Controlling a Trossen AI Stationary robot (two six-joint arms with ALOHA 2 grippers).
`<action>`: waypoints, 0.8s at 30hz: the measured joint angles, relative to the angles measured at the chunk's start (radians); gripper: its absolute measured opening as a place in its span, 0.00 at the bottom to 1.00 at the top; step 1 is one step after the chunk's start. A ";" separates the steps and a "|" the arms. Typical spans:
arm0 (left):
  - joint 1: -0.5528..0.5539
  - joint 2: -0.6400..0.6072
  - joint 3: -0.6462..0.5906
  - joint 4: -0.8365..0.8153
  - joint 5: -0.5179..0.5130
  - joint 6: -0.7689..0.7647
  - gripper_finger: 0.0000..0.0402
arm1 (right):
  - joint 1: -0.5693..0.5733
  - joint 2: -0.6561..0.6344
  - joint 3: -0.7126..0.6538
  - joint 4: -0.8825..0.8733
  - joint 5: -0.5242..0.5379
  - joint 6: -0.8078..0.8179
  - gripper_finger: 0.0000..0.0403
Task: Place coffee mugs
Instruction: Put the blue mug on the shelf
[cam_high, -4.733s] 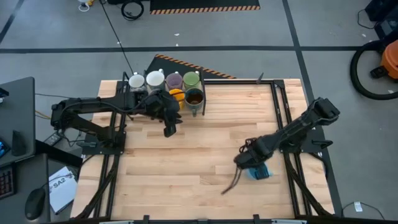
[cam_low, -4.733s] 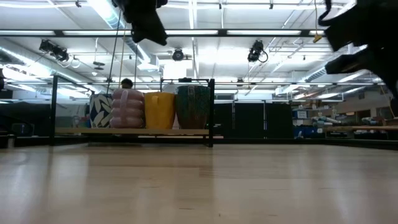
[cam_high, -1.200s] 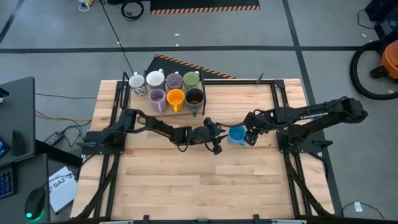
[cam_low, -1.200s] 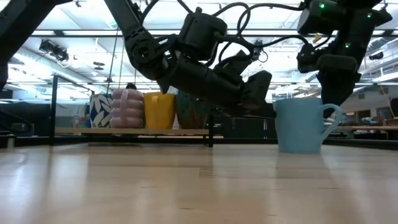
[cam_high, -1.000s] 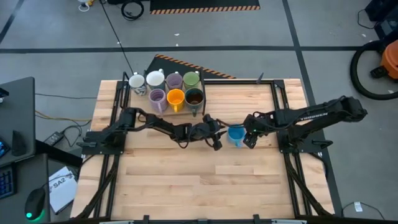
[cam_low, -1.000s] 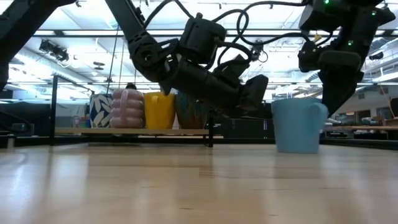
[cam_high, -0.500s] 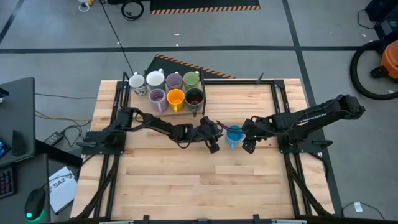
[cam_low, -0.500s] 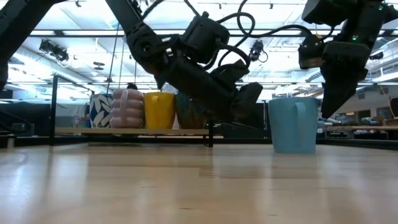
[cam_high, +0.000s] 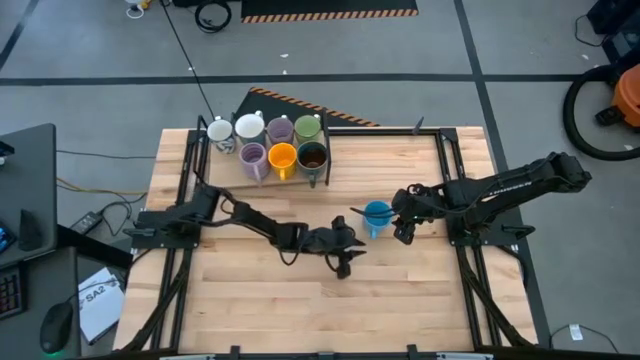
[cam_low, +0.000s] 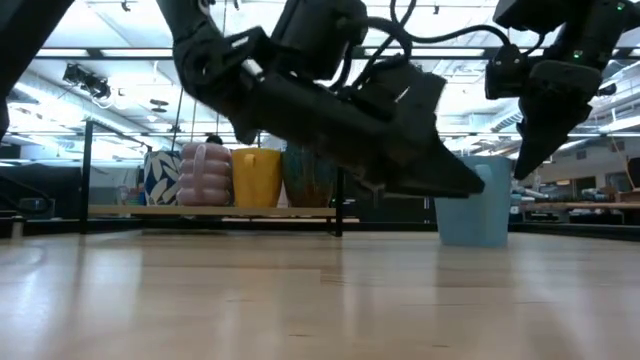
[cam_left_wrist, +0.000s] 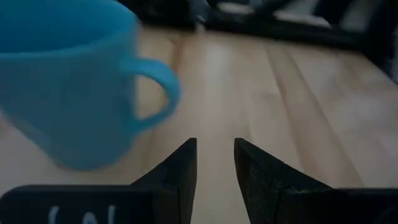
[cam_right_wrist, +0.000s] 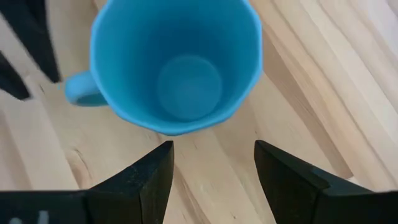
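Note:
A blue mug (cam_high: 377, 212) stands upright on its base near the middle of the wooden table (cam_high: 270, 300), its handle (cam_right_wrist: 79, 91) turned toward the near left. My right gripper (cam_right_wrist: 211, 146) hangs open just to its right, fingertips short of the rim. My left gripper (cam_left_wrist: 214, 146) is low over the table, near and left of the mug, its fingers a little apart with nothing between them; the mug's handle (cam_left_wrist: 163, 87) shows just ahead of them. Several other mugs (cam_high: 282, 157), white, lilac, green, orange and dark brown, stand together at the far left.
The grouped mugs stand on a raised board (cam_low: 240, 211) at the table's far left. Black metal frames (cam_high: 455, 180) run along the table's left and right sides. Bare wood lies near the front edge and at the far right.
My left gripper has drawn back from the blue mug toward the table's near edge, staying low. My right gripper has pulled slightly away from the mug. The mug has turned about where it stands, its handle swinging from the right toward the near left.

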 joint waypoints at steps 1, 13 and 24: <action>0.000 0.012 0.000 0.035 -0.029 -0.008 0.28 | 0.000 0.000 0.000 0.003 0.000 -0.001 0.57; -0.065 0.093 0.001 0.258 -0.262 0.043 0.28 | 0.000 0.000 0.000 0.010 0.026 -0.026 0.57; -0.036 0.155 0.003 0.378 -0.265 -0.003 0.28 | 0.000 0.001 0.000 0.040 0.024 -0.029 0.57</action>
